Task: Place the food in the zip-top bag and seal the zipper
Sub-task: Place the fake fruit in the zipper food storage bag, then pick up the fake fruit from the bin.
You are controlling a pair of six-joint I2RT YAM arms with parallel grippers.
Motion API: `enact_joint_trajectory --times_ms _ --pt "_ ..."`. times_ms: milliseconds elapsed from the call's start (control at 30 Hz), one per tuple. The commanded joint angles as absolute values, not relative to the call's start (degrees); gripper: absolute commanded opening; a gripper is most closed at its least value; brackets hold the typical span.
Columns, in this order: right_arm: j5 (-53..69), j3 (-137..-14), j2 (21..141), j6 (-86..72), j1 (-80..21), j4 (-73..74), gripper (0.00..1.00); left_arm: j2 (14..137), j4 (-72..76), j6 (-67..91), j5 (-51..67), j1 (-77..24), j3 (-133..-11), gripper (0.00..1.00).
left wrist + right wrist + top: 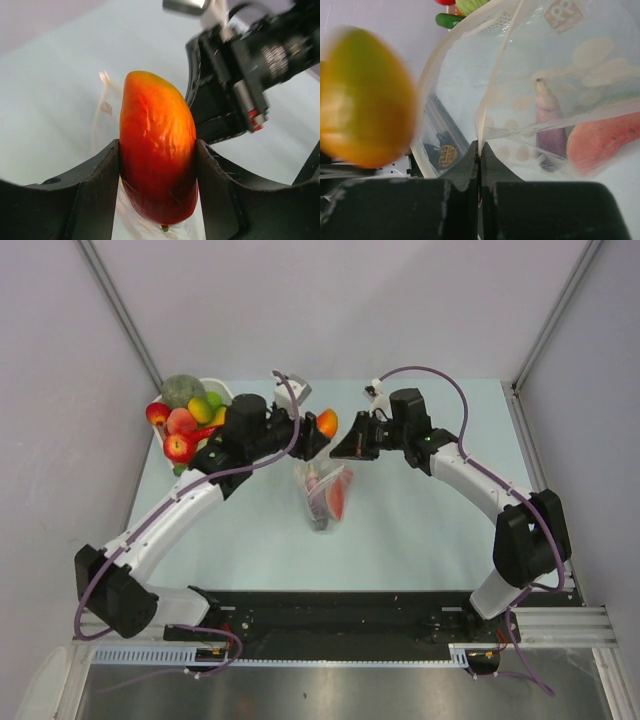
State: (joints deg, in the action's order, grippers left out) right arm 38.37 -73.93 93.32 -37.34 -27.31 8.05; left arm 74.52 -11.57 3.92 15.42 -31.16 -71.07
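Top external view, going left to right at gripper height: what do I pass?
First the white slotted plastic basket → orange-yellow glossy toy fruit held in the left gripper → right gripper, shut on the edge of the clear zip-top bag.

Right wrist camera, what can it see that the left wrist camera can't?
Only the right wrist view: the right gripper shut on the zip-top bag at its edge, with a purple vegetable and a watermelon slice inside the bag. Only the left wrist view: the left gripper clamped on the orange fruit. Both: that orange fruit and some of the clear bag.
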Motion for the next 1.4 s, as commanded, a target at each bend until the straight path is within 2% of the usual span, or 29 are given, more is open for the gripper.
enact_joint_trajectory --times_ms 0,100,133,167,200,267,300,400,500,733,900,1033,1367 --pt "40.0 -75.1 92.1 -38.2 -27.6 4.4 0.00 77.2 -14.8 3.2 15.2 -33.0 -69.5 0.49" --pt "40.2 -75.4 92.1 -37.9 -27.6 5.0 0.00 78.5 -17.2 3.7 14.0 -33.2 -70.0 0.57" --pt "40.2 -75.3 91.9 -37.8 -27.7 5.0 0.00 78.2 -18.0 3.8 13.4 -33.2 -70.2 0.66" --pt "40.2 -75.2 91.8 -37.7 -27.6 5.2 0.00 78.0 -18.5 3.8 12.4 -33.2 -70.5 0.69" --pt "40.3 -75.1 91.8 -37.7 -27.7 5.2 0.00 77.6 -18.7 3.7 11.8 -33.2 -71.2 0.78" --pt "40.3 -74.9 91.7 -37.6 -27.6 5.3 0.00 76.2 -19.9 3.2 10.4 -33.1 -72.2 0.89" --pt "40.3 -74.8 91.7 -37.6 -27.6 5.3 0.00 75.7 -20.4 2.9 9.9 -33.1 -73.3 0.99" --pt "40.3 -74.7 91.6 -37.4 -27.6 5.3 0.00 73.4 -22.5 1.9 10.5 -31.7 -75.8 1.00" --pt "40.0 -74.6 91.2 -37.0 -27.6 5.5 0.00 72.3 -25.8 4.5 14.0 -26.1 -78.0 1.00" --pt "39.7 -74.1 90.7 -36.2 -27.8 5.5 0.00 72.6 -27.9 8.8 17.4 -0.7 -76.3 1.00" --pt "39.6 -74.0 90.6 -35.6 -27.9 6.2 0.00 76.6 -30.0 4.4 14.0 13.3 -76.5 1.00" --pt "39.6 -74.1 90.9 -35.2 -28.0 6.4 0.00 80.5 -31.0 2.6 13.9 20.5 -76.4 1.00" --pt "39.4 -75.3 92.6 -34.9 -28.6 6.9 0.00 87.7 -26.0 -1.7 11.7 21.4 -73.7 1.00"
